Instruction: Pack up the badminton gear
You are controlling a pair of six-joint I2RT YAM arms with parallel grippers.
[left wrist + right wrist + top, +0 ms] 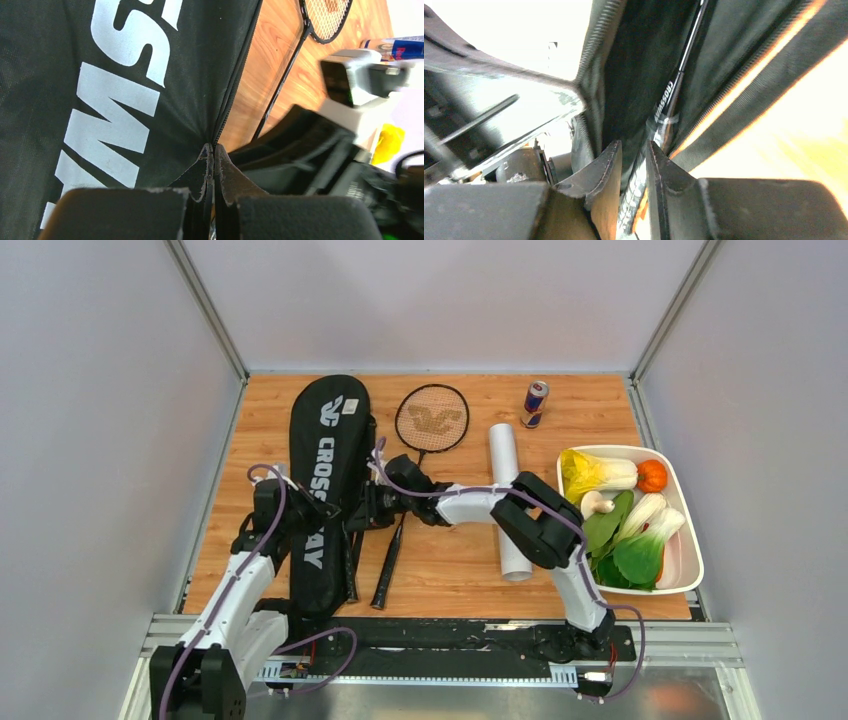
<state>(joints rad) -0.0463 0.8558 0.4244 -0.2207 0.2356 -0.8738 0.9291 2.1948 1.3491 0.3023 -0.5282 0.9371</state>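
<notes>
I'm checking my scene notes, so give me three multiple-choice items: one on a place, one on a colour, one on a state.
1. The drink can stands: A in the tray; B beyond the far end of the tube; C at the near edge.
2. The tube is: A red; B black; C white.
3. The left gripper is: A shut on the edge of the racket bag; B open over the tray; C holding the drink can.
Key: 1 B, it stands past the tube's end; 2 C, plainly white; 3 A, its jaws pinch the zipper edge.
</notes>
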